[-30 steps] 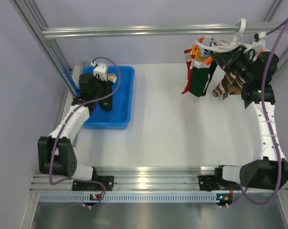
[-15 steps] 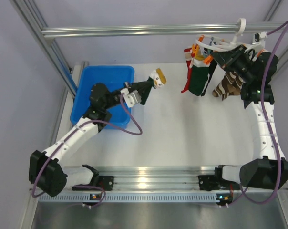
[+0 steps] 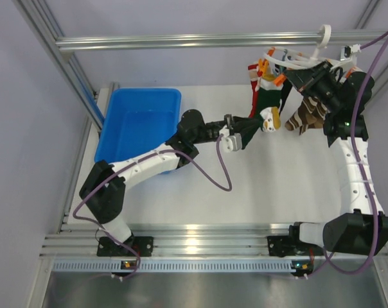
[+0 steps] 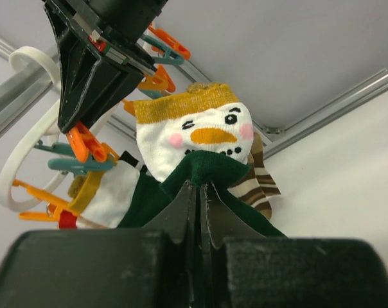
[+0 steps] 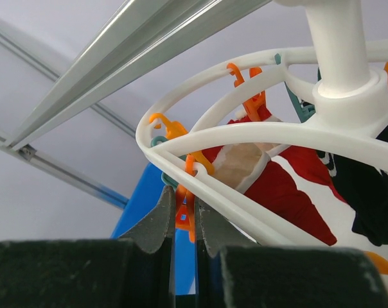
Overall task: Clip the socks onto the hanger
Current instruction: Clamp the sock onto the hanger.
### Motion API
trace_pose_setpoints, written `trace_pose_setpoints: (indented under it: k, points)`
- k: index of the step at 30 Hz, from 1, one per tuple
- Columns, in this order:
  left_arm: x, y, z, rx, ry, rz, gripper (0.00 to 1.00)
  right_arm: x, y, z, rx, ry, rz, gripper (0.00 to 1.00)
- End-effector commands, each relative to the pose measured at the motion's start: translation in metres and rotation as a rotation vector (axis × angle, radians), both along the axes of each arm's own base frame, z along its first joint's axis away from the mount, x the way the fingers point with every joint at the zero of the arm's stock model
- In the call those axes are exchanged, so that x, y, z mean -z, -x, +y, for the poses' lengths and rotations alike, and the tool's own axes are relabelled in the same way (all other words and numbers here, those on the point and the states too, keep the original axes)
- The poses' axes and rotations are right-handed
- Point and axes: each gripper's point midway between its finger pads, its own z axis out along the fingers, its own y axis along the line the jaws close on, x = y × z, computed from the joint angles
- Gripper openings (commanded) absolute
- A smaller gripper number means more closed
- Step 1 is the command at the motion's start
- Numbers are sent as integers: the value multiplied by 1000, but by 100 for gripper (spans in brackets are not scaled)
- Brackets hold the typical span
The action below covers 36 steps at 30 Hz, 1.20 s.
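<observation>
My left gripper is shut on a dark green sock with a white snowman face and a yellow cuff. It holds the sock up just below the hanger, close beside the socks hanging there. From above, the left gripper and its sock sit next to a hanging green sock and a red sock. My right gripper is shut on an orange clip peg under the white ring of the hanger. In the top view the right gripper is at the hanger.
A blue bin stands at the back left with the left arm reaching out past its right side. A brown-and-cream striped sock hangs by the right arm. A metal crossbar carries the hanger's hook.
The left arm has swung out of the blue bin and across to the right, carrying the snowman sock up to the hanger. The right arm has held still on the peg.
</observation>
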Motion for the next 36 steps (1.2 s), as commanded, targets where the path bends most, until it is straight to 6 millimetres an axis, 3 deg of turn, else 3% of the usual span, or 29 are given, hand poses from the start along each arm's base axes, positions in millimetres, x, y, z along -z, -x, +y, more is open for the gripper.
trace_pose_setpoints:
  k: [1, 5, 14, 23, 36]
  points:
    - [-51, -1, -12, -3, 145, -120, 0, -44, 17, 14, -72, -10, -170, 0]
    - [-45, -14, -24, -14, 153, -87, 0, -45, 18, 14, -77, -2, -178, 0]
    - [-35, -32, -20, -45, 150, -29, 0, -42, 19, 16, -91, 14, -188, 0]
    - [-44, -53, -19, -48, 186, 93, 0, -46, 19, 17, -95, 15, -205, 0]
    - [-37, -55, -21, -24, 165, 122, 0, -51, 23, 20, -116, -7, -219, 0]
